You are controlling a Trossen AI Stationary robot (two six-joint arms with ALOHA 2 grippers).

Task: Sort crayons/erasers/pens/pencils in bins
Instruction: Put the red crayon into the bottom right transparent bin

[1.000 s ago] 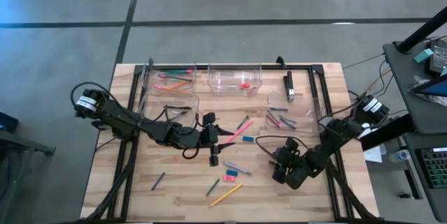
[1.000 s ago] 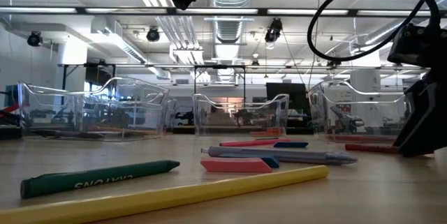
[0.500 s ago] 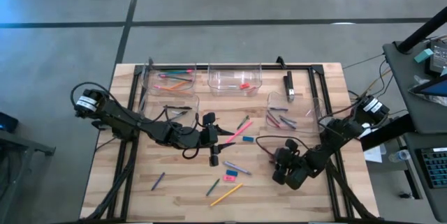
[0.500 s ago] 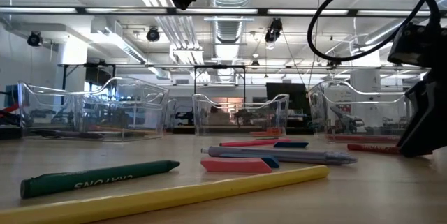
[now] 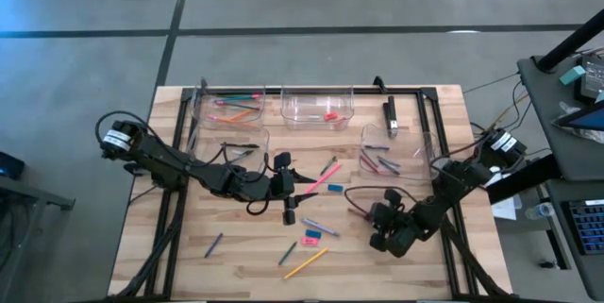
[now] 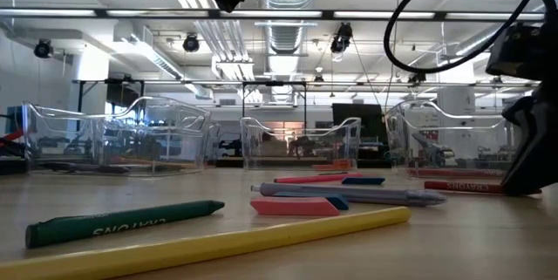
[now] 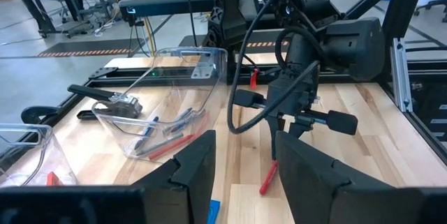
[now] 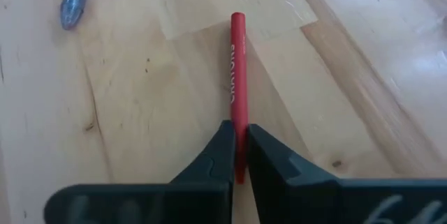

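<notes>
A red crayon (image 8: 237, 70) lies on the table right of centre, also visible in the high view (image 5: 358, 213) and the low view (image 6: 466, 187). My right gripper (image 8: 238, 155) is low over the table and shut on it. My left gripper (image 5: 294, 186) hangs open above the table's middle with nothing between its fingers (image 7: 241, 175). Four clear bins stand toward the far side: one with pencils (image 5: 229, 107), one with an eraser (image 5: 317, 108), one with pens (image 5: 236, 148) and one with crayons (image 5: 391, 150). My right gripper pinches the red crayon's right end (image 8: 238, 130) between its two fingertips. The fingers slant down from the table's right side and lie along the crayon, which sticks out ahead of them. The crayon lies level on the table (image 6: 453, 187).
Loose on the table's middle and near part lie a pink pencil (image 5: 327, 179), a grey pen (image 5: 321, 227), a pink eraser (image 5: 310, 244), a green crayon (image 5: 287, 253), a yellow pencil (image 5: 306, 262) and a purple crayon (image 5: 214, 244). A black frame (image 5: 427, 95) rims the table.
My right gripper has shut its fingers on the red crayon's end, staying low over the table. The crayon remains lying on the table.
</notes>
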